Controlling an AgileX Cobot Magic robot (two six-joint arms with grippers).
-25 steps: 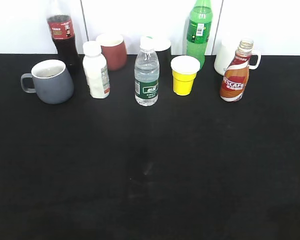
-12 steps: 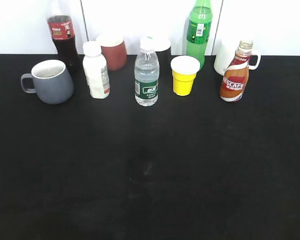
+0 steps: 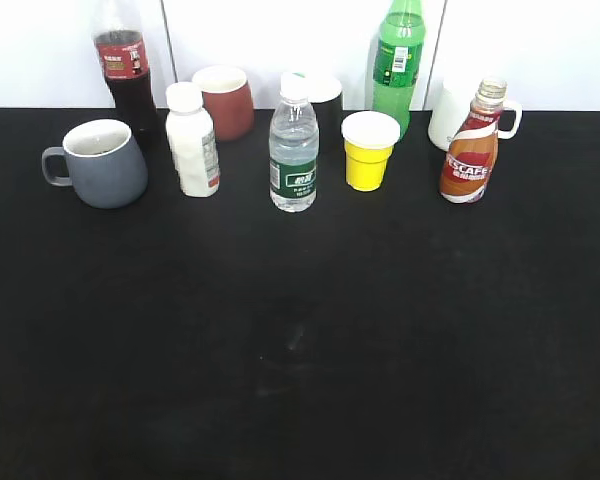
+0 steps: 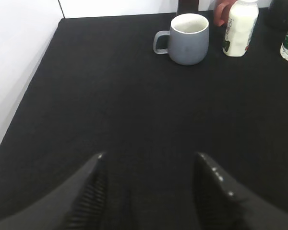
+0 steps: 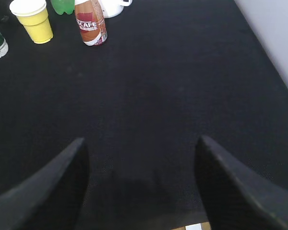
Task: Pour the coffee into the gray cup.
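Two open grippers (image 4: 149, 184) (image 5: 141, 177), black tabletop (image 3: 300, 350), white wall (image 3: 280, 40)

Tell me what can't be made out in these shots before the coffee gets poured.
- Mug contents: exterior view sees only the rim, the left wrist view is too far off.
- Coffee neck: cut off by the top edge in the right wrist view; whether it is capped is too small to tell from the exterior.
- Black container: mostly hidden behind the water bottle.
- Cola top: cut off by the exterior frame.
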